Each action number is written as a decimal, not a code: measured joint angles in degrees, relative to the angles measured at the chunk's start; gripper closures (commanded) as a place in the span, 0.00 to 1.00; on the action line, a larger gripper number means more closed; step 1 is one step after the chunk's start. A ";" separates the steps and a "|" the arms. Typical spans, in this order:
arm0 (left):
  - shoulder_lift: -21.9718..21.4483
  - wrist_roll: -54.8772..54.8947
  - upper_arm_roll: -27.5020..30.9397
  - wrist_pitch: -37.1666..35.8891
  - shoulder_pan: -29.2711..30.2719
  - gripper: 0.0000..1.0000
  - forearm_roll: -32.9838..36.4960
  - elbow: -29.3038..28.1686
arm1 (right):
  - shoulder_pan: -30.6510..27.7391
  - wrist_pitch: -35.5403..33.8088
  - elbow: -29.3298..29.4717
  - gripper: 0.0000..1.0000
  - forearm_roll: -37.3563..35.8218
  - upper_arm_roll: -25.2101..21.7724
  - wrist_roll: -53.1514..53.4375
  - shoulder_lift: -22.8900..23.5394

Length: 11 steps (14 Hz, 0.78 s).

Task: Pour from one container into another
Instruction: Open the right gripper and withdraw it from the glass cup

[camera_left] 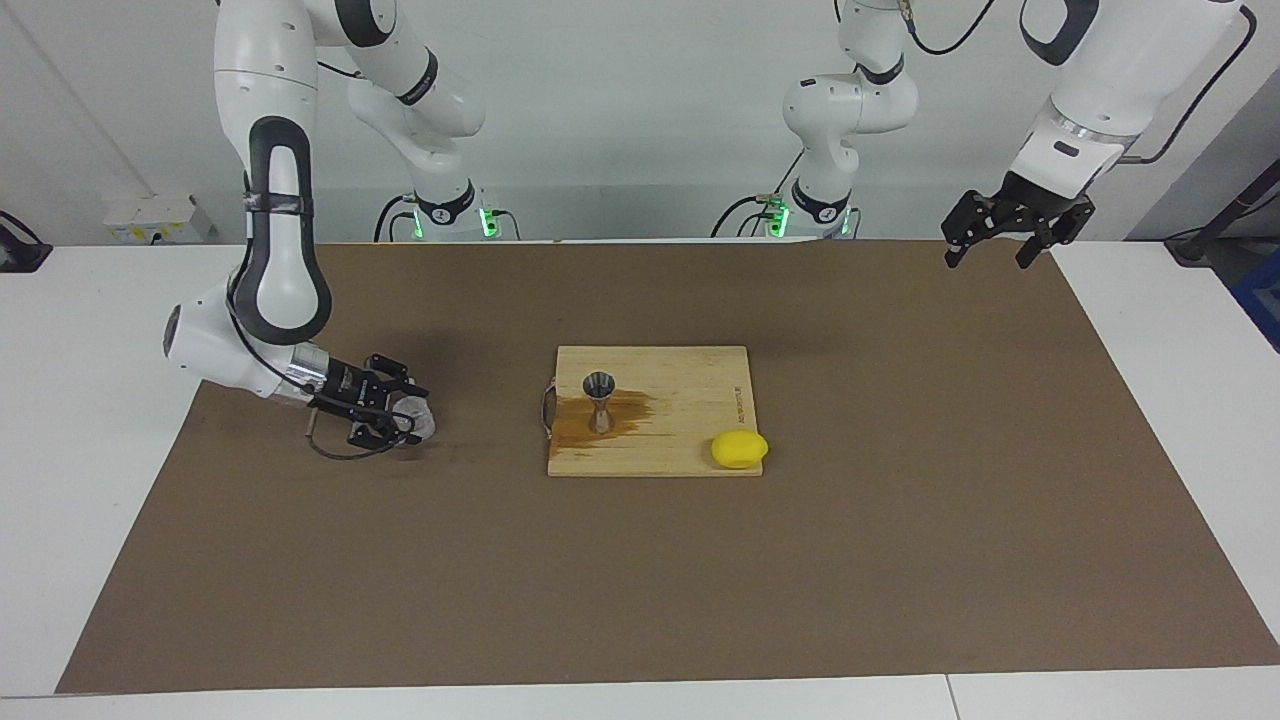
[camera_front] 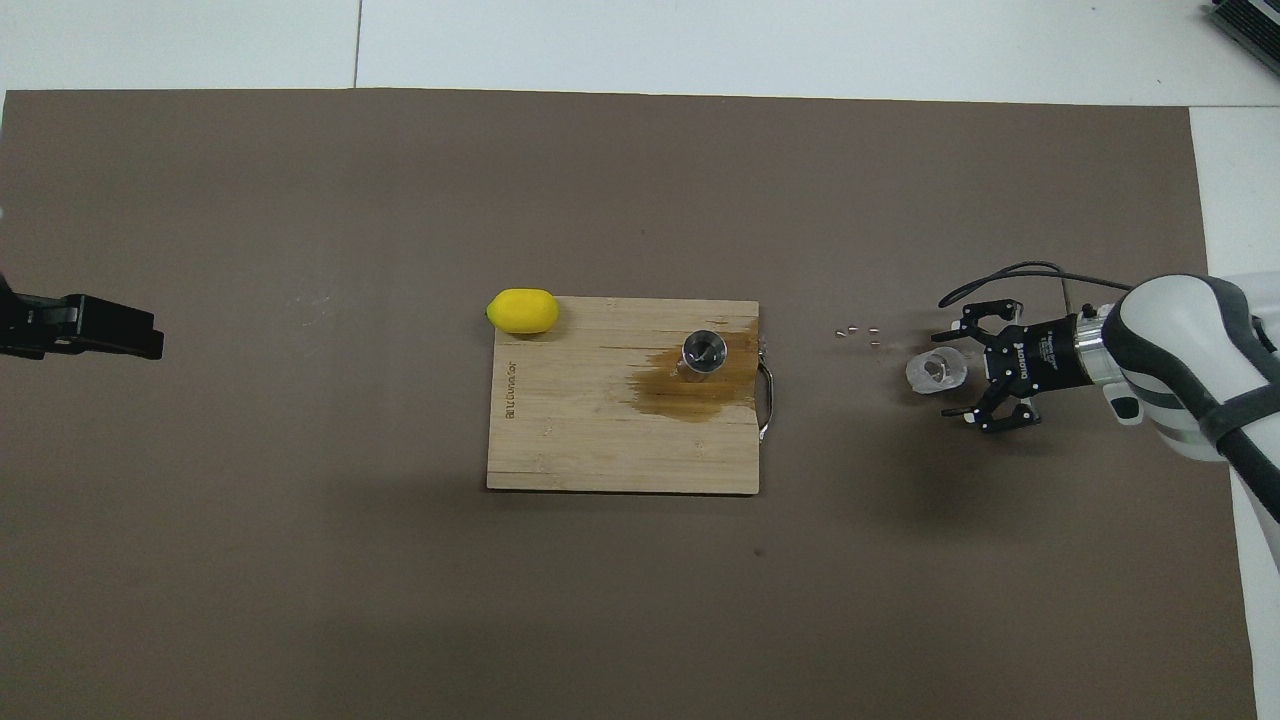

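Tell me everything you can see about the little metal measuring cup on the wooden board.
The measuring cup is small, silver-grey metal, shaped like an hourglass: two cones joined at a narrow waist. It stands upright on the wooden board, near the board's handle at the right arm's end, with its open mouth facing up. A brown wet stain spreads over the board around its foot. Whether it holds liquid cannot be told. Nothing else touches it; neither claw is near.

A yellow lemon (camera_left: 739, 449) sits on a stained wooden cutting board's (camera_left: 690, 400) corner.
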 measured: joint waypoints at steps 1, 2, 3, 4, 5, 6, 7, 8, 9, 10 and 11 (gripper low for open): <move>0.00 0.00 0.00 0.00 0.00 0.00 0.00 0.00 | -0.13 0.03 0.01 0.00 -1.53 -0.21 0.00 -0.52; 0.00 0.00 0.00 0.00 0.00 0.00 0.00 0.00 | -0.42 0.08 0.04 0.00 -3.27 -0.32 0.00 -1.20; 0.00 0.00 0.00 0.00 0.00 0.00 0.00 0.00 | -0.84 0.15 0.16 0.00 -5.01 -0.37 -0.06 -1.90; 0.00 0.00 0.00 0.00 0.00 0.00 0.00 0.00 | -1.16 0.17 0.38 0.00 -6.74 -0.38 -0.14 -2.70; 0.00 0.00 0.00 0.00 0.00 0.00 0.00 0.00 | -1.25 0.18 0.66 0.00 -8.38 -0.38 -0.30 -3.62; 0.00 0.00 0.00 0.00 0.00 0.00 0.00 0.00 | -1.17 0.21 0.96 0.00 -10.13 -0.27 -0.51 -4.64; 0.00 0.00 0.00 0.00 0.00 0.00 0.00 0.00 | -0.93 0.24 1.65 0.00 -12.73 -0.09 -0.78 -5.65; 0.00 0.00 0.00 0.00 0.00 0.00 0.00 0.00 | -0.36 0.24 2.69 0.00 -16.38 0.06 -1.10 -6.44; 0.00 0.00 0.00 0.00 0.00 0.00 0.00 0.00 | 0.58 0.23 3.70 0.00 -20.44 0.26 -1.35 -7.07; 0.00 0.00 0.00 0.00 0.00 0.00 0.00 0.00 | 1.90 0.19 4.37 0.00 -23.95 0.44 -1.65 -7.59; 0.00 0.00 0.00 0.00 0.00 0.00 0.00 0.00 | 3.39 0.18 4.70 0.00 -26.16 0.55 -2.06 -8.07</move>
